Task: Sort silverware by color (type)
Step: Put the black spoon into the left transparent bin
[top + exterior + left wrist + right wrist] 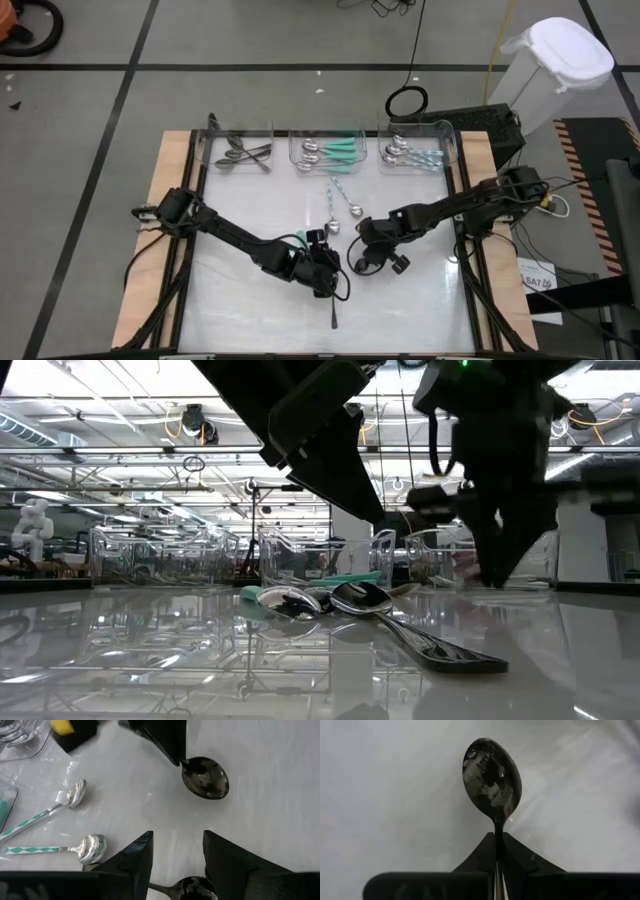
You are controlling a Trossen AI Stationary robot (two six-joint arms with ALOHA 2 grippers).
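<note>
The dark spoon [492, 777] is clamped by its handle between the clenched fingers of the right pincer [498, 851], its bowl sticking out ahead of the fingertips over the white tabletop [250, 200]. In the left wrist view the same spoon [206, 777] shows near the middle of the tabletop with the right pincer's fingers [165, 740] closed on its stem. The right arm reaches in from the right edge, elbow bent, its pincer [364, 262] low near the centre.

The left arm stretches from the left edge across the tabletop, and its pincer [322, 272] sits just beside the right one; the fingers [137, 857] stand apart, released, with a second dark spoon [192, 887] lying between them on the surface, its handle [334, 312] trailing toward the near edge.

Two spoons with teal-patterned handles [60, 847] lie loose on the tabletop a little farther back, their silver bowls [345, 210] near each other.

Three clear bins line the far edge. The left bin [212, 140] holds dark spoons [243, 155], the middle bin [296, 140] holds silver spoons with teal-green handles [335, 150], and the right bin [450, 145] holds silver spoons with pale-blue handles [410, 155].
</note>
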